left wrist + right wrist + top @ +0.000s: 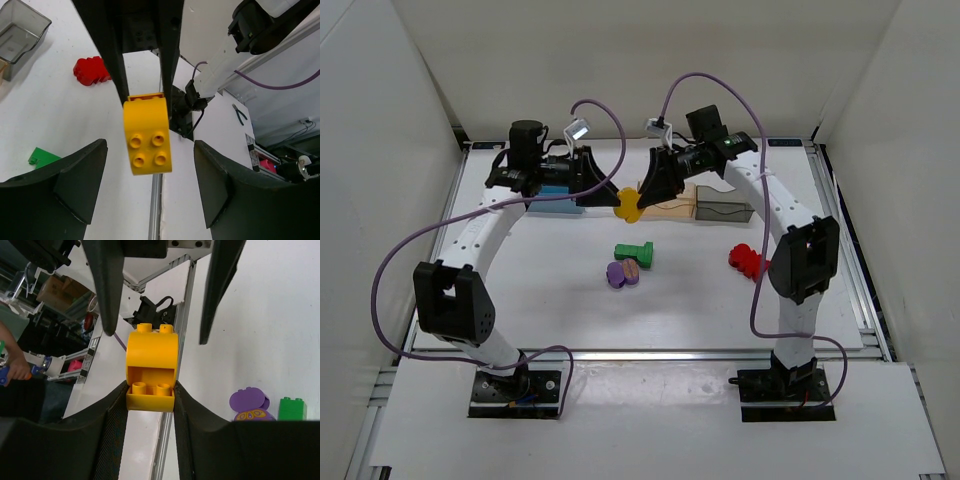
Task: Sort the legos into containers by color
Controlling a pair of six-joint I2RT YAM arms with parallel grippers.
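Note:
The yellow lego [630, 203] hangs in the air between both grippers. My right gripper [646, 194] is shut on its base [150, 367], with the fingers [112, 430] pressed on both sides. My left gripper [609, 196] is open, with its fingers [82, 175] wide apart on either side of the lego's studded end [146, 135] and not touching it. On the table lie the green lego [635, 253], the purple lego [622, 273] and the red lego [746, 260]. The blue container [548, 192] is partly hidden behind the left gripper. I cannot make out the clear one.
The pale orange container [672, 206] and the smoky grey container [723, 208] stand side by side at the back, behind the right gripper. The grey one also shows in the left wrist view [22, 30]. Purple cables loop above both arms.

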